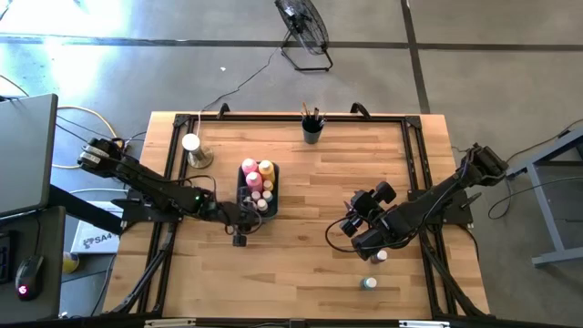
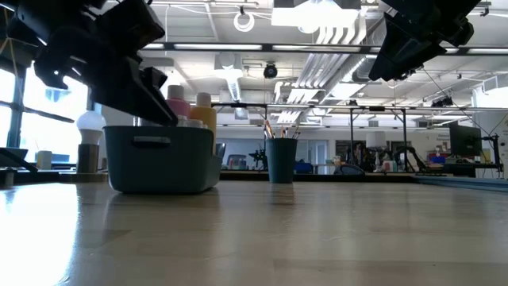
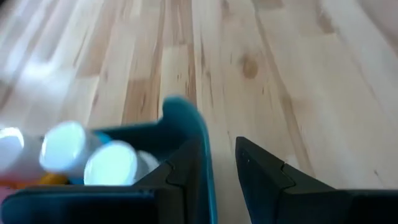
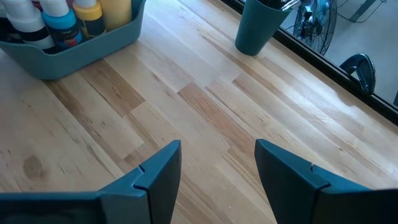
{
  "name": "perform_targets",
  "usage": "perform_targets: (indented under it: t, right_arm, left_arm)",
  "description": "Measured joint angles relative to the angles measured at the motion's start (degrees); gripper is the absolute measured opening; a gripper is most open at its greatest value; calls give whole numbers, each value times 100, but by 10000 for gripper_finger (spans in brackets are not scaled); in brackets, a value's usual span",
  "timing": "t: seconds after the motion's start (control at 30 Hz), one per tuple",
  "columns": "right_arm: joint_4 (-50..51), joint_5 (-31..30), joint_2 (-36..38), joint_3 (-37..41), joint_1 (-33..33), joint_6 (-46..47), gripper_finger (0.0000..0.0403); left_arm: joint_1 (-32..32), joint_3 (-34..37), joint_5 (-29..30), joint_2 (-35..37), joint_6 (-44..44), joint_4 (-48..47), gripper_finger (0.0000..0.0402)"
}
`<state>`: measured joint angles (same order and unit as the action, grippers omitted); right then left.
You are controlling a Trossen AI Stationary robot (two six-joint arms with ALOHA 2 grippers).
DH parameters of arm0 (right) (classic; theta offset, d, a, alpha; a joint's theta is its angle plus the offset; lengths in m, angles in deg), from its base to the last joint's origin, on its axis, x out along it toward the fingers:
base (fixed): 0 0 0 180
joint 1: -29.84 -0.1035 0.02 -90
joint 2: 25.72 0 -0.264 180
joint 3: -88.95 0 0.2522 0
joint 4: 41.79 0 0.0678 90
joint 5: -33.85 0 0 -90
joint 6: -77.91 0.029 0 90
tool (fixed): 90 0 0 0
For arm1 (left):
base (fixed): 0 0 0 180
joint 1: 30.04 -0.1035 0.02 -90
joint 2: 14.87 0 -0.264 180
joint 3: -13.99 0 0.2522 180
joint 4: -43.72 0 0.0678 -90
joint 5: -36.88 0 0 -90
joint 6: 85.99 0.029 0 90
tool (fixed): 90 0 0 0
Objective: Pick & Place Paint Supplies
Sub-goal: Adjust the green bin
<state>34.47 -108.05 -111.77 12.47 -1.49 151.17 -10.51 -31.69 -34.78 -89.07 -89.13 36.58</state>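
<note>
A teal bin (image 1: 244,196) stands on the wooden table left of centre. It holds a pink bottle (image 1: 249,168), a yellow bottle (image 1: 266,169) and several small white-capped paint bottles (image 3: 112,163). My left gripper (image 3: 217,155) is open at the bin's near corner, with the bin's wall (image 3: 202,146) between its fingers. My right gripper (image 4: 217,149) hangs open over bare table right of centre, holding nothing. Two small paint bottles (image 1: 378,258) (image 1: 368,283) stand on the table near the front right. A dark cup (image 1: 312,132) at the far edge holds paintbrushes. My left gripper slants down from the table's left over the bin's near corner, one finger (image 3: 174,180) inside the wall and the other (image 3: 267,180) outside. A strip of table shows between the wall and the outer finger. Whether the inner finger touches the wall I cannot tell.
A white knob on a round tan base (image 1: 194,150) stands at the far left of the table. A fan (image 1: 305,27) stands on the floor beyond the far edge. Bare wood lies between the bin and my right gripper (image 1: 349,226).
</note>
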Motion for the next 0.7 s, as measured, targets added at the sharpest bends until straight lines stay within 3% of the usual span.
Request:
perform_targets:
  t: [0.43, 0.57, 0.7]
  right_arm:
    - [-20, 0, 0, 0, 0, 0, 199]
    - [-31, 47, 1, 1, 0, 0, 199]
    - [-50, 113, 1, 2, 0, 2, 199]
  left_arm:
    - [0, -9, 74, 27, 1137, 1915, 97]
    - [0, -9, 91, 425, 1462, 1687, 97]
    - [0, -9, 289, 1375, 1504, 792, 97]
